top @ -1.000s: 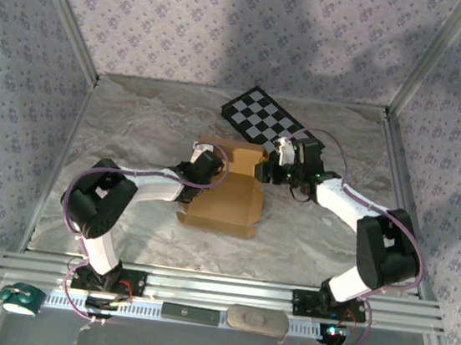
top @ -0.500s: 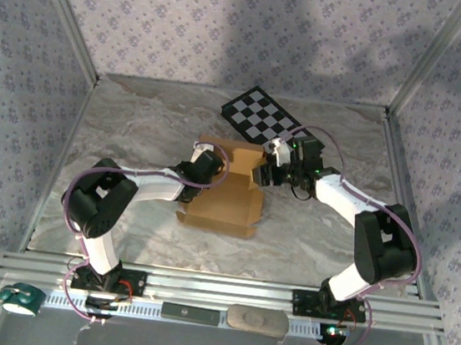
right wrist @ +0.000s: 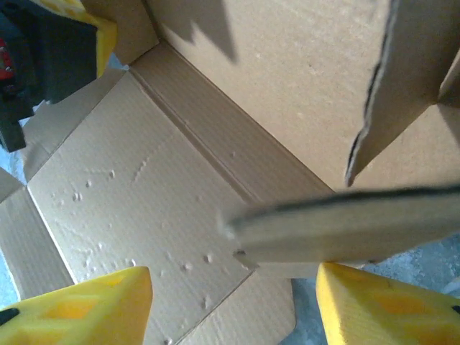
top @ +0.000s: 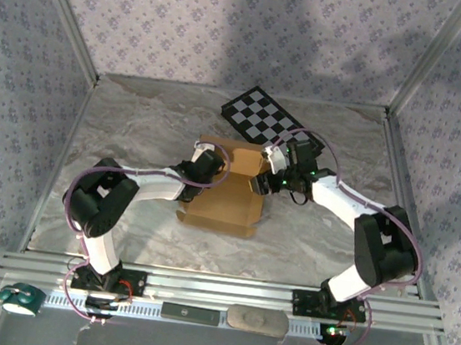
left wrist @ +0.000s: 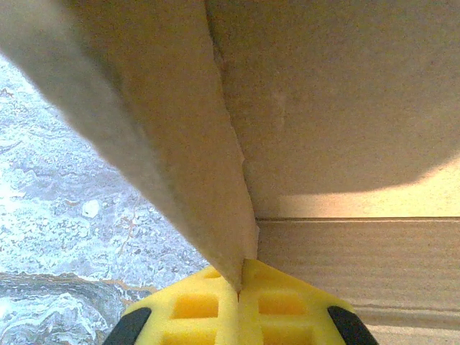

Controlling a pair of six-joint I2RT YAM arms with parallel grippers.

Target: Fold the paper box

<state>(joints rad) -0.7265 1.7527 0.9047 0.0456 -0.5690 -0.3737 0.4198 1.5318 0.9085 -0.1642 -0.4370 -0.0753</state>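
Observation:
The tan paper box (top: pixel 225 199) lies part-folded in the middle of the marble table, its back and side flaps raised. My left gripper (top: pixel 207 167) is at the box's back left corner. Its yellow fingers (left wrist: pixel 194 309) are shut on the lower edge of a raised cardboard flap (left wrist: pixel 180 144). My right gripper (top: pixel 260 181) hangs over the box's right side. In the right wrist view it (right wrist: pixel 233 305) stands open above the box floor (right wrist: pixel 136 194), and a blurred flap edge (right wrist: pixel 338 230) crosses between the fingers, close to the right one. The left gripper (right wrist: pixel 43 57) shows at top left there.
A black-and-white checkered board (top: pixel 263 116) lies just behind the box at the back. Patterned walls and aluminium posts close in the table. On the front rail sit a green tape roll (top: pixel 20 298), a black bar (top: pixel 190 313) and a grey oval pad (top: pixel 256 320).
My right gripper has turned and moved a little nearer, still at the box's right wall. The left gripper keeps its hold and has not moved.

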